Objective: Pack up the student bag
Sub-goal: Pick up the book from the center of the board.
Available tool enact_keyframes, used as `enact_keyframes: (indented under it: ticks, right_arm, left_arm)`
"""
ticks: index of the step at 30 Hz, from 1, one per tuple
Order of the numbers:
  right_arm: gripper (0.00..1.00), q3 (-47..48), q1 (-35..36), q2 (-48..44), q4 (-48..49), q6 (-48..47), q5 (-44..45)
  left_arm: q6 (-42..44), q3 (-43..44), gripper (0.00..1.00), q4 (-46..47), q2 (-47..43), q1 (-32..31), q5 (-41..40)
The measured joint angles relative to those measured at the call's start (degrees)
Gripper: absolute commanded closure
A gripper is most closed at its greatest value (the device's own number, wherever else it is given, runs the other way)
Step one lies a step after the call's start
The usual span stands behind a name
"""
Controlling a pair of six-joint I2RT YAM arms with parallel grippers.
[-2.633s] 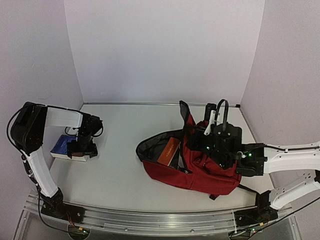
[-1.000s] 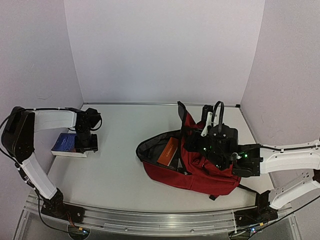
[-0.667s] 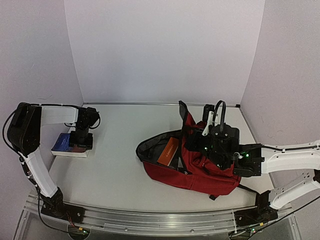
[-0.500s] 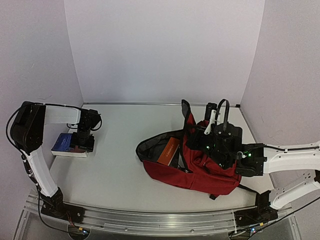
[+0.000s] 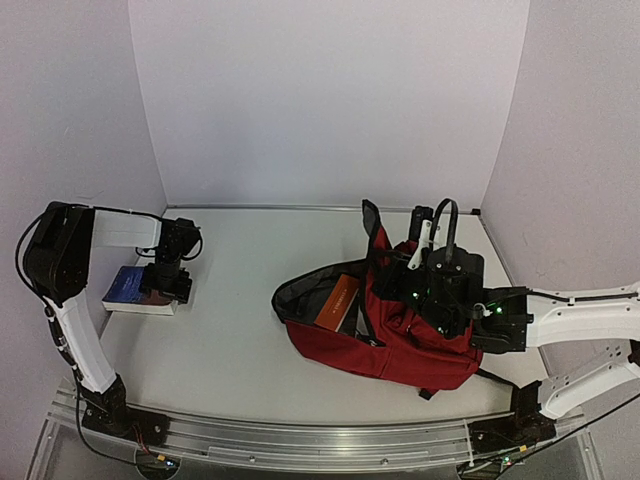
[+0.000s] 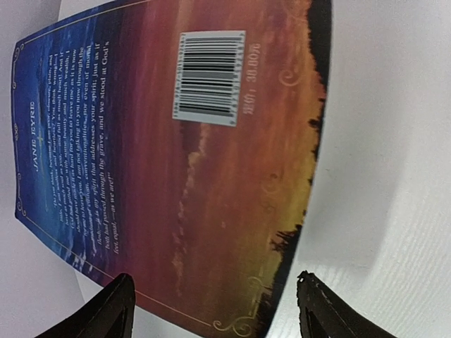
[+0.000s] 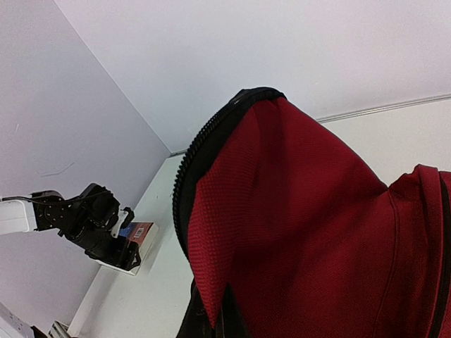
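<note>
The student bag (image 5: 400, 335), dark red with black straps, lies at the right of the table with its mouth open to the left; an orange book (image 5: 338, 300) shows inside. My right gripper (image 5: 400, 272) is shut on the bag's upper flap and holds it raised; in the right wrist view the red fabric (image 7: 296, 211) fills the right of the frame, pinched at the gripper (image 7: 229, 320). At the left lies a book (image 5: 128, 289), back cover up with a barcode (image 6: 209, 77). My left gripper (image 6: 215, 317) hangs open just above the book's (image 6: 176, 176) corner, one fingertip on either side.
Lilac walls close the table at the left, back and right; the book lies close to the left wall. Bare table top (image 5: 235, 330) spreads between the book and the bag. A metal rail (image 5: 300, 445) with both arm bases runs along the near edge.
My left gripper has opened wider over the book and shifted slightly above it. The book has stayed flat on the table. The right gripper still holds the bag flap up.
</note>
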Motion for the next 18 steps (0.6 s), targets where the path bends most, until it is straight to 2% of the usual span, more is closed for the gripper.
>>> enact_keyframes:
  ticks: [10, 18]
  right_arm:
    - [1.0, 0.0, 0.0, 0.01, 0.02, 0.0, 0.0]
    - [1.0, 0.0, 0.0, 0.01, 0.02, 0.02, 0.0]
  left_arm:
    - [-0.63, 0.08, 0.32, -0.56, 0.93, 1.01, -1.61]
    - [-2.14, 0.15, 0.34, -1.41, 0.68, 0.65, -3.41]
